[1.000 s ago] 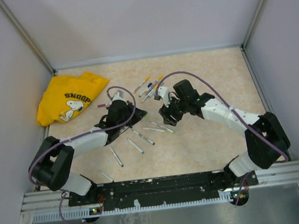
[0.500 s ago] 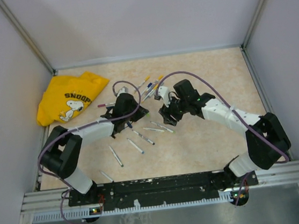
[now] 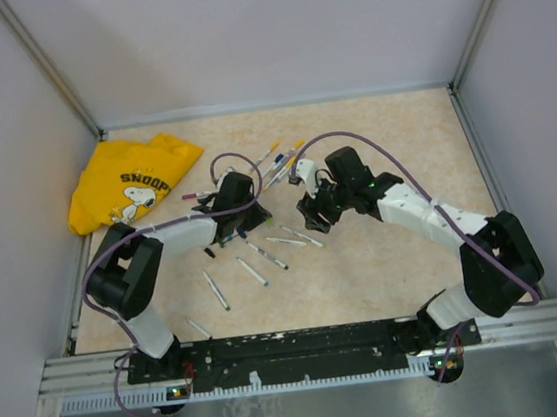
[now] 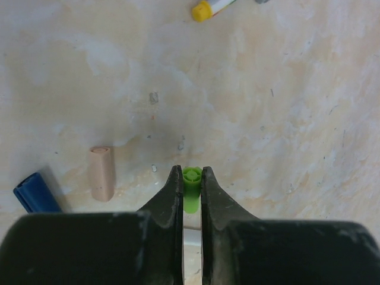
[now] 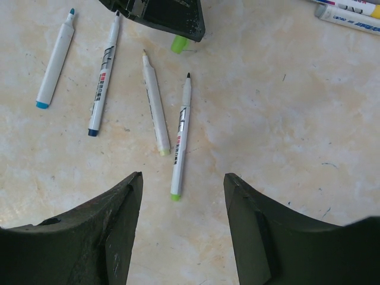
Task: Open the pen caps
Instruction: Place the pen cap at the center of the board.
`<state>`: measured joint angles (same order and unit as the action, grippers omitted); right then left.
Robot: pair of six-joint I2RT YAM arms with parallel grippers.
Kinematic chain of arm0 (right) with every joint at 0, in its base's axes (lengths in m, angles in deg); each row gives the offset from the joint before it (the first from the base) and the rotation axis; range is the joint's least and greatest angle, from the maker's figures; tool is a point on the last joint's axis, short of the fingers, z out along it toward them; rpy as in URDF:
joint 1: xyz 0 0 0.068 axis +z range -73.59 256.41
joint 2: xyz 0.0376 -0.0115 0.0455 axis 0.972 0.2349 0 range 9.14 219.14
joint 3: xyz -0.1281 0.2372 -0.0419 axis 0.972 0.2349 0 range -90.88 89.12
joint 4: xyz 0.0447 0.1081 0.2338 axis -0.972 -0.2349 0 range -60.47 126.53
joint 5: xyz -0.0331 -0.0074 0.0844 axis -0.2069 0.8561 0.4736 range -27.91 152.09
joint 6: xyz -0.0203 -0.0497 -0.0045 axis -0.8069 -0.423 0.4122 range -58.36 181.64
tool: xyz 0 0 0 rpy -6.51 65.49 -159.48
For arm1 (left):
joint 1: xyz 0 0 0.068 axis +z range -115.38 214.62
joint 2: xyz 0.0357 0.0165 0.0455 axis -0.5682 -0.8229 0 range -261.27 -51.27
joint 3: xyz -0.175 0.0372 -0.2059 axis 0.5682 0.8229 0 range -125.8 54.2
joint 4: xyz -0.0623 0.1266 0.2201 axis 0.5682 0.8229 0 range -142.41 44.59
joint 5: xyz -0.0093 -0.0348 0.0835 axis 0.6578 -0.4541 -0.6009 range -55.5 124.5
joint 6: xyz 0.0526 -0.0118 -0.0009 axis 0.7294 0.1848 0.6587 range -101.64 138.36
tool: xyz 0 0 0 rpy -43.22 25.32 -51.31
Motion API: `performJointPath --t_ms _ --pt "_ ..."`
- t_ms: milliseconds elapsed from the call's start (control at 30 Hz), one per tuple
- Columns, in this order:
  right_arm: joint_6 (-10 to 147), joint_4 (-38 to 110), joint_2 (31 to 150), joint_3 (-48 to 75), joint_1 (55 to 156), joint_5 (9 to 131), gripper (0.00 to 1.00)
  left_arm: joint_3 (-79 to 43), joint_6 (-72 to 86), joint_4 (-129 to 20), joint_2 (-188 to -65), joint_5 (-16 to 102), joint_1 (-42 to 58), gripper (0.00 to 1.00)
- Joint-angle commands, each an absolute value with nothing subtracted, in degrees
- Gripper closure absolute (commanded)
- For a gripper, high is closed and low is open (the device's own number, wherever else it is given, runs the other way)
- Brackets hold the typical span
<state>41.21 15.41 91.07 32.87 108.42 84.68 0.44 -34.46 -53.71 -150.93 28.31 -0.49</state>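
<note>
In the left wrist view my left gripper (image 4: 190,172) is shut on a small green pen cap (image 4: 191,187), which stands end-on between the fingertips just above the table. A tan cap (image 4: 101,173) and a blue cap (image 4: 35,193) lie loose to its left. From above, the left gripper (image 3: 242,213) sits mid-table, opposite my right gripper (image 3: 311,215). The right gripper (image 5: 183,175) stands open over several uncapped pens (image 5: 181,136), holding nothing. The green cap (image 5: 179,43) also shows there, under the left gripper's black body.
A bunch of capped pens (image 3: 275,164) lies behind the grippers; one yellow-capped end (image 4: 205,9) shows ahead of the left gripper. More uncapped barrels (image 3: 252,271) lie nearer the front. A yellow Snoopy shirt (image 3: 129,180) is crumpled at the back left.
The left arm has lowered its gripper toward the table, still carrying the green cap. The right arm has stayed in place.
</note>
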Motion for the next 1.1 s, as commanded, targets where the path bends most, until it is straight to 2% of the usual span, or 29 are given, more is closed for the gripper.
performJointPath --t_ms 0,167,333,733,1067 --pt "40.72 16.03 88.27 32.75 107.79 85.73 0.42 -1.07 -35.99 -51.68 -152.11 30.57 1.03 0.88" --pt "40.72 16.05 88.24 32.86 107.70 85.74 0.42 0.35 -37.30 -52.40 -152.10 32.31 2.30 0.87" --pt "40.72 16.02 88.18 32.82 107.62 85.82 0.42 1.41 -37.93 -52.41 -151.11 32.21 2.53 0.80" --pt "40.69 15.93 87.98 32.80 107.53 86.03 0.42 2.48 -37.00 -51.31 -144.24 31.19 2.60 0.52" --pt "40.68 15.88 87.39 32.79 107.22 86.35 0.42 2.17 -32.92 -49.64 -132.05 29.78 2.63 0.33"
